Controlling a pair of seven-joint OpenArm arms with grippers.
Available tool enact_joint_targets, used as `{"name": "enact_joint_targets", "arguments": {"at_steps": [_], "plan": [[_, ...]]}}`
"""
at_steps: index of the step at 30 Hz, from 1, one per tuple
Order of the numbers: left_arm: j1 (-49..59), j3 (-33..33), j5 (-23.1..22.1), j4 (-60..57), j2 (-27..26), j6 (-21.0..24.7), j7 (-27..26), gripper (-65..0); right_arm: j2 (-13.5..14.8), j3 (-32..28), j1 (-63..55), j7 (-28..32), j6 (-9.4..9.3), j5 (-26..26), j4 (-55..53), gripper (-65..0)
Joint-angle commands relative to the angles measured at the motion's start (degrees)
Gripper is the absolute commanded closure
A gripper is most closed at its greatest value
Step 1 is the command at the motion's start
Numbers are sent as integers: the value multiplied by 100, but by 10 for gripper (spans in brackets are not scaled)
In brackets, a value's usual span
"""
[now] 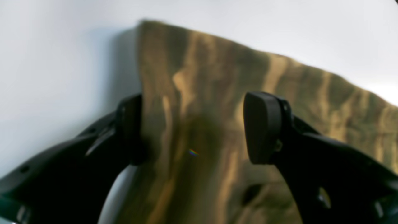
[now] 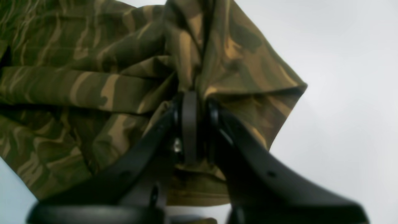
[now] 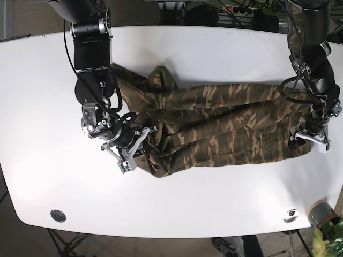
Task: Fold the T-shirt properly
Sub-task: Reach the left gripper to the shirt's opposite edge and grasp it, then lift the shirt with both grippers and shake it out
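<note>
The camouflage T-shirt [image 3: 225,120] lies stretched and wrinkled across the middle of the white table [image 3: 214,48]. My right gripper [image 3: 136,145], on the base view's left, is shut on a bunched fold of the T-shirt [image 2: 93,84]; in the right wrist view the gripper [image 2: 190,99] pinches the cloth, which pulls up into creases. My left gripper [image 3: 310,136] stands at the shirt's right end. In the left wrist view the gripper [image 1: 196,130] is open, its fingers [image 1: 264,127] wide apart over the T-shirt [image 1: 217,77], with one finger at the cloth's edge.
Two round fittings [image 3: 58,216] [image 3: 291,214] sit near the table's front edge. A potted plant [image 3: 324,219] stands off the front right corner. Cables and gear [image 3: 214,13] lie behind the far edge. Bare table surrounds the shirt.
</note>
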Motion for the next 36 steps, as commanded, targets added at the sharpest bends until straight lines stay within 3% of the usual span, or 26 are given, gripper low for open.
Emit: {"name": "enact_joint_targets", "arguments": {"at_steps": [1, 6, 9, 11, 14, 20, 26, 36], "plan": [[-184, 10, 7, 61, 37, -47, 212, -433, 16, 19, 160, 143, 30, 76, 127, -21], [-184, -8, 7, 87, 37, -11, 203, -388, 16, 19, 160, 143, 30, 76, 127, -21], [-184, -17, 7, 114, 28, -3, 194, -267, 16, 63, 160, 143, 30, 76, 127, -21], [-184, 1, 7, 122, 11, -3, 194, -132, 16, 169, 151, 143, 30, 76, 127, -21], [-176, -26, -2, 166, -7, -3, 186, 0, 16, 204, 160, 143, 30, 76, 110, -21], [-140, -34, -2, 940, 28, -38, 326, 0, -107, 204, 354, 117, 30, 76, 136, -21], [-149, -43, -134, 2303, 160, -47, 1329, 0, -90, 204, 600, 108, 30, 76, 136, -21], [-299, 62, -978, 4694, 266, -20, 2999, 0, 438, 204, 1584, 20, 30, 76, 101, -21]]}}
